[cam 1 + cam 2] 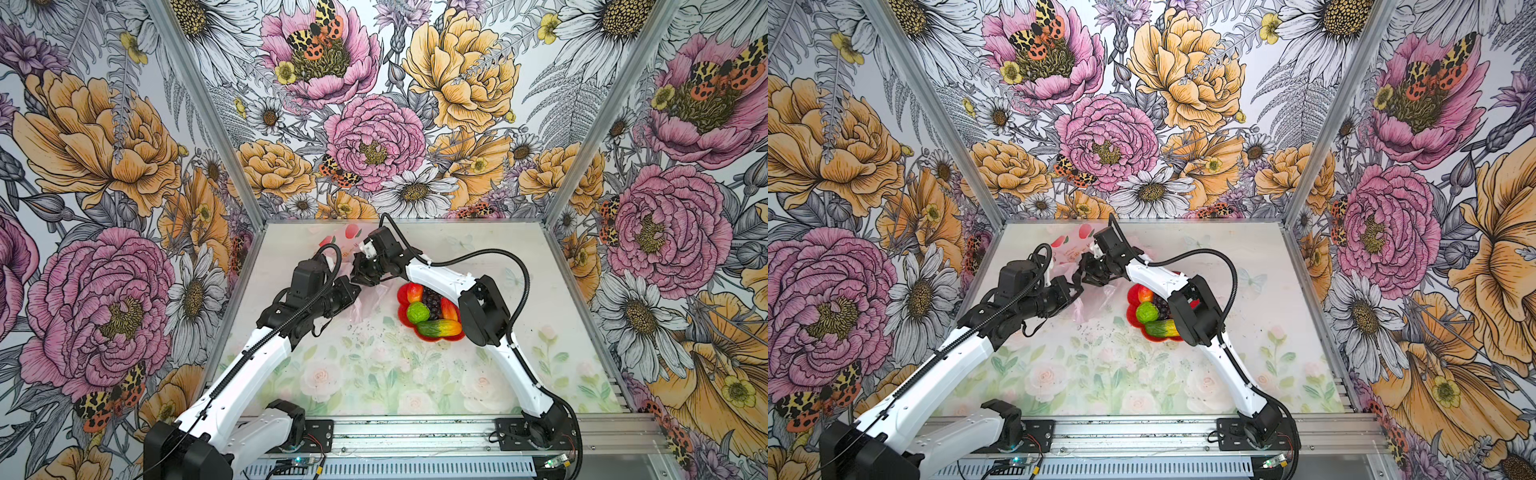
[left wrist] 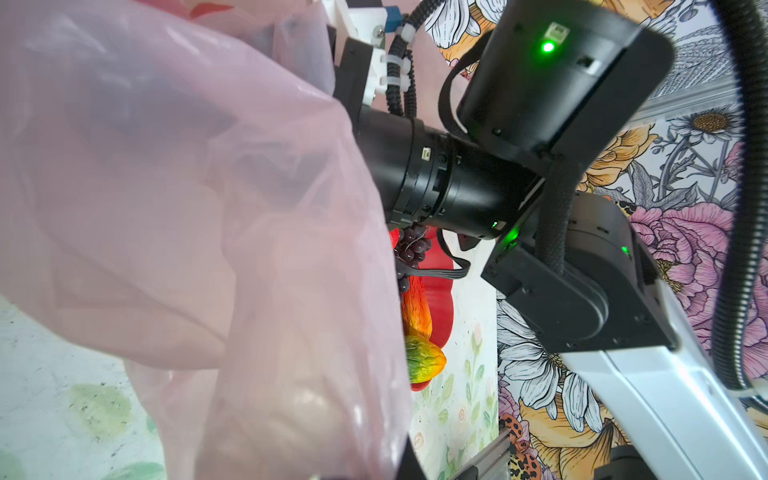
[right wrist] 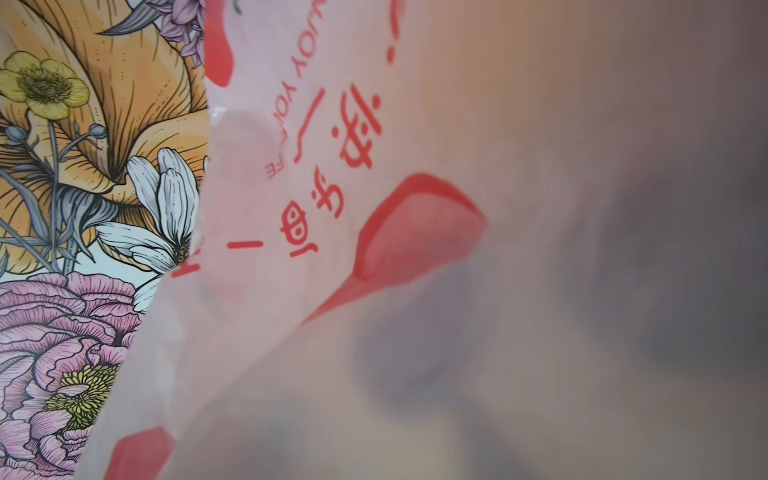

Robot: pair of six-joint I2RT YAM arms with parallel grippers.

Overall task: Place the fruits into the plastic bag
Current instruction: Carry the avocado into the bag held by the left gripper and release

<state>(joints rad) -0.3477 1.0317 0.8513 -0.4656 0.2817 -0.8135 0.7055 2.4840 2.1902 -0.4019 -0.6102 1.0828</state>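
While floral walls (image 1: pixel 104 158) enclose cell, pale rose-print tabletop (image 1: pixel 374 382) shows dark specks (image 1: pixel 362 331).

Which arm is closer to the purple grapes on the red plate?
Right. The right arm crosses just over the grapes, partly hiding the plate; the left arm sits apart on their left, at the pink bag.

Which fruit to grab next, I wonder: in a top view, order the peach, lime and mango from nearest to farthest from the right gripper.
From the right gripper:
1. Peach, back left of the red plate.
2. Lime, left side.
3. Mango, front rim.
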